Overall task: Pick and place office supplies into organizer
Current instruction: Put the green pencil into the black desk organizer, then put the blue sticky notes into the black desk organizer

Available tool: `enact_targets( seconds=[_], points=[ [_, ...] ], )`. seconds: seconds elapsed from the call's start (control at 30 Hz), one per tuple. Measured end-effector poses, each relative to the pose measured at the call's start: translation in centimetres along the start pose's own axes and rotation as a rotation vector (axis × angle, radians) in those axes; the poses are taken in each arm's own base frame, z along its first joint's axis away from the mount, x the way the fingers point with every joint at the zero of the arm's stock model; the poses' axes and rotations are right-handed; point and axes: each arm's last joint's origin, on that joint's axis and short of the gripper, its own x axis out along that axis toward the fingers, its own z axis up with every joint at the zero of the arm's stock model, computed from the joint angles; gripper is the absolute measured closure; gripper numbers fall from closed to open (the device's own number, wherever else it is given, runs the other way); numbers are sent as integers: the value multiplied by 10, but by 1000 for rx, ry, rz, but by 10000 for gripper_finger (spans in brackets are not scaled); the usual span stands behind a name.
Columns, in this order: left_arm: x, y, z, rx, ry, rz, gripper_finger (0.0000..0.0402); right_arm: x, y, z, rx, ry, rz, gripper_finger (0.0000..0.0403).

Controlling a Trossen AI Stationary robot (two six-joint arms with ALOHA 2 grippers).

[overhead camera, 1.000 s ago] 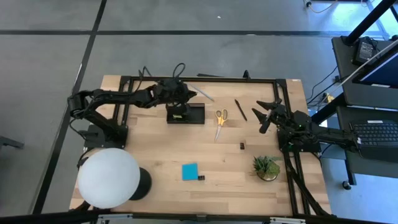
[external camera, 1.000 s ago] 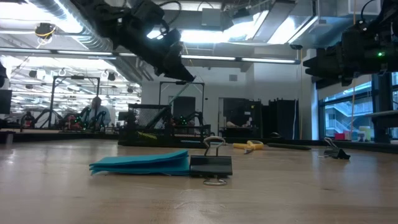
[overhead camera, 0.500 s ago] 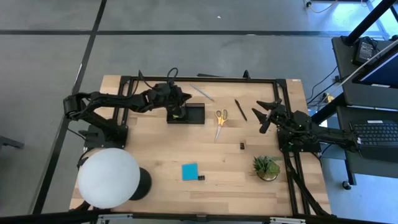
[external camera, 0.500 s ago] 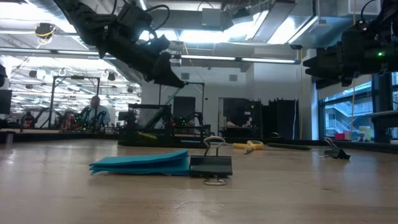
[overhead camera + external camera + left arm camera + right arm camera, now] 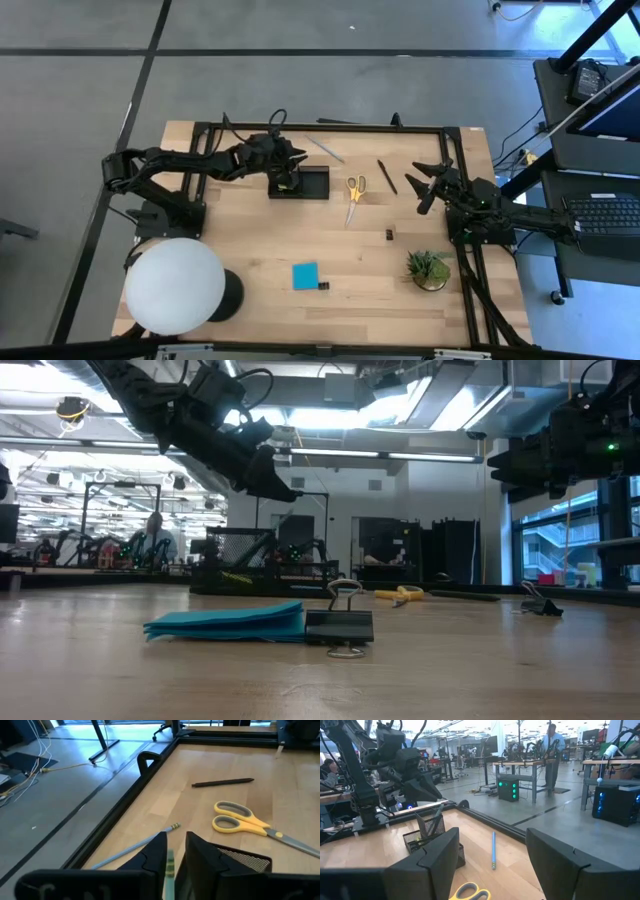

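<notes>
My left gripper (image 5: 290, 168) hangs above the left end of the black mesh organizer (image 5: 300, 184), opening to let go of a thin green pencil (image 5: 170, 865). In the low view it is raised well above the table (image 5: 272, 484). The yellow-handled scissors (image 5: 354, 190), a dark pen (image 5: 387, 176) and a grey pencil (image 5: 325, 149) lie flat to the organizer's right and far side. The blue note pad (image 5: 305, 274) lies near the near edge with a black clip (image 5: 325, 286) beside it; another clip (image 5: 388, 235) lies mid-table. My right gripper (image 5: 428, 186) waits open at the right. My left gripper has loosened its two fingers (image 5: 156, 854) around the green pencil. Only a narrow strip of it shows in the gap. The pencil stands in the organizer, leaning on its mesh wall (image 5: 242, 860).
A big white globe lamp (image 5: 175, 285) stands at the near left corner and a small potted plant (image 5: 430, 268) at the near right. A black metal frame (image 5: 330, 127) runs round the far part of the table. Bare wood lies between the organizer and the note pad.
My left gripper has moved a little toward the table's left and near edge and slightly down, ending above the organizer's left end. It is still moving slowly, and opening. Nothing on the table has shifted.
</notes>
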Motion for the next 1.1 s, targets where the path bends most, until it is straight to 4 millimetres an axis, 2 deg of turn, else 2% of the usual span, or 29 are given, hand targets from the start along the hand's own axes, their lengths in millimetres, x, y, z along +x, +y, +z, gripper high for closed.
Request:
enact_targets(
  seconds=[0.17, 0.33, 0.53, 0.73, 0.97, 1.1],
  points=[
    [0, -3, 3, 41, -34, -15, 321, 0, 0, 0, 0, 0, 0, 170],
    [-3, -23, 12, 227, -126, -113, 314, 0, 0, 0, 0, 0, 0, 170],
    [-11, -60, 21, 381, -175, -220, 308, 0, 0, 0, -1, 0, 0, 170],
    [-25, -102, 24, 480, -138, -363, 308, 0, 0, 0, -1, 0, 0, 170],
    [-50, -146, 15, 492, 20, -452, 301, 0, 0, 0, -27, 0, 0, 170],
    [-66, -169, 10, 502, 23, -530, 284, 0, 0, 0, -23, 0, 0, 170]
  ],
)
